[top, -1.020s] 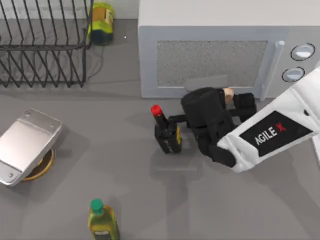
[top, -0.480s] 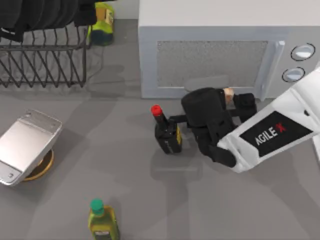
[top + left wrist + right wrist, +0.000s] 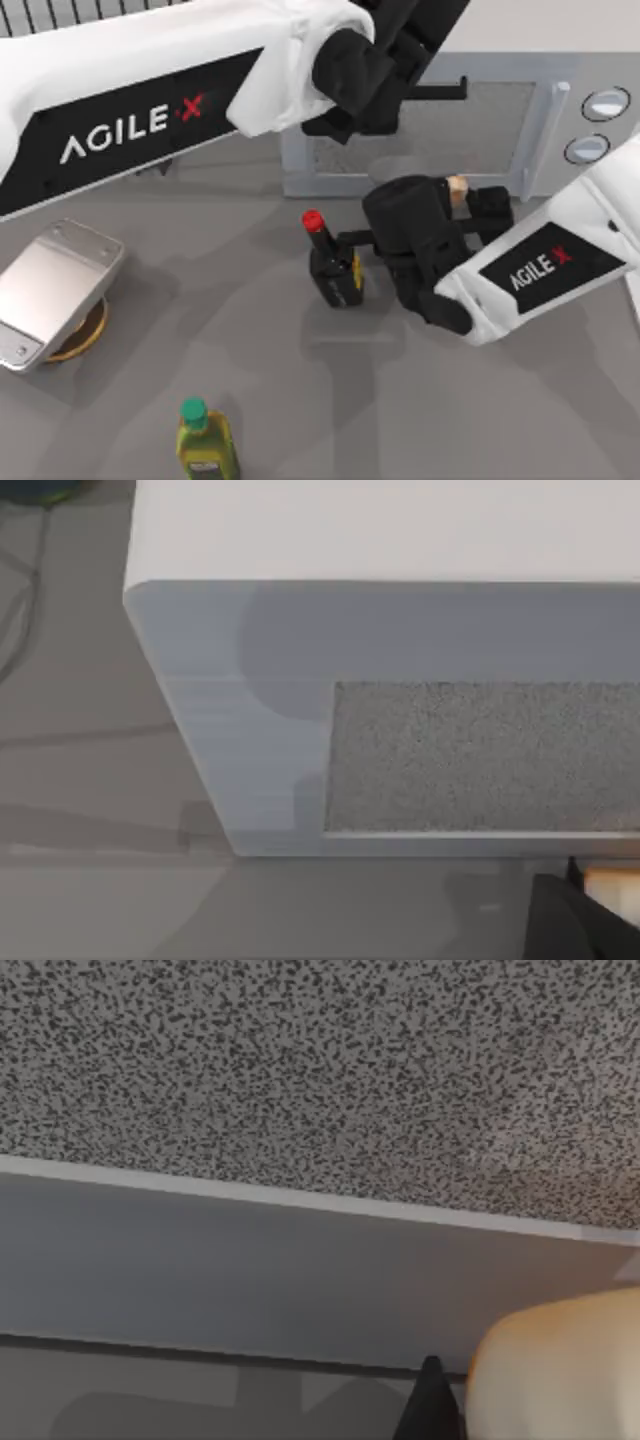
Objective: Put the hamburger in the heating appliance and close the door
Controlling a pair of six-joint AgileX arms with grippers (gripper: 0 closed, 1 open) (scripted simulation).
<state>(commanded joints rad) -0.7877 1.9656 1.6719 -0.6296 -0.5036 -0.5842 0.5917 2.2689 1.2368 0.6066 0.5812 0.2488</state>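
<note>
The hamburger is a small cream-tan bun held just in front of the door of the heating appliance, a pale grey microwave. My right gripper is shut on it. The right wrist view has the bun close to the door's speckled window. The door is shut, its bar handle beside two knobs. My left gripper hovers over the microwave's front top edge. The left wrist view looks down on the microwave's corner and catches the bun.
A black bottle with a red cap stands just left of my right gripper. A yellow-green bottle is near the front edge. A silver plate on a wooden disc lies at the left. My left arm covers the wire rack.
My left arm has swung in from the top left, across the rack, to above the microwave's front. The right gripper and the hamburger have stayed in place.
</note>
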